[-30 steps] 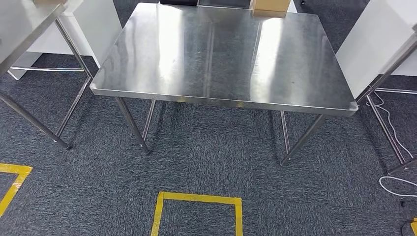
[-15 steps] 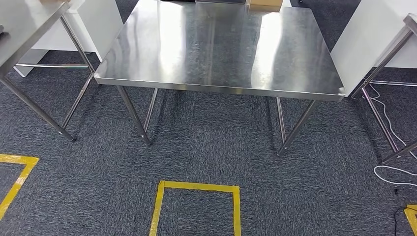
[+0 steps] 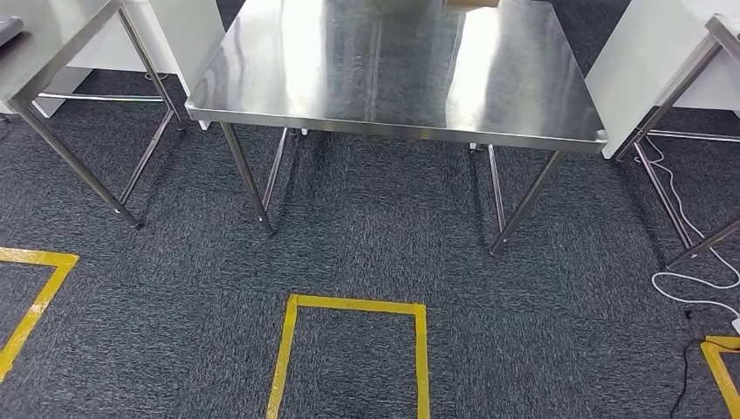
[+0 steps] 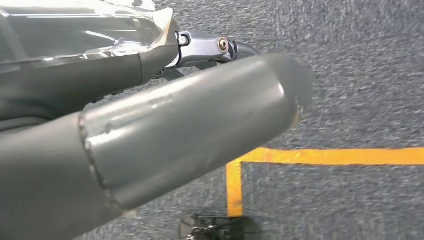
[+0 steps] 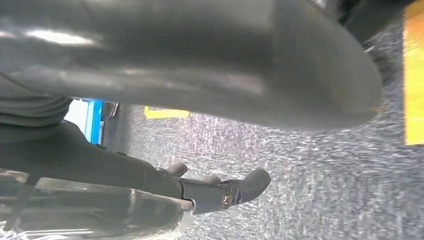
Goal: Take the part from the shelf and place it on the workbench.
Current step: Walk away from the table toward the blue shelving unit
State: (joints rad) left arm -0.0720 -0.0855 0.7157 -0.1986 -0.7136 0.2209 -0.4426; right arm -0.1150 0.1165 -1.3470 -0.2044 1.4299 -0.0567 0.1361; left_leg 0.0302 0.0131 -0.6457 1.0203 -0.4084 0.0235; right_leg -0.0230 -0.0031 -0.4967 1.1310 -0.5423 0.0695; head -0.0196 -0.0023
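The steel workbench stands ahead of me in the head view, its top bare and shiny. A sliver of a tan box shows at its far edge. My left hand hangs over the carpet; its thick grey thumb lies apart from the dark fingers and nothing is between them. My right hand hangs the same way, with its dark fingers stretched out and holding nothing.
A second steel table stands at the left and another table's frame at the right. White panels flank the workbench. Yellow tape squares mark the grey carpet. A white cable lies at the right.
The whole head picture has shifted: the workbench and the tape square now sit higher in it, so the camera has moved. The things themselves have not moved.
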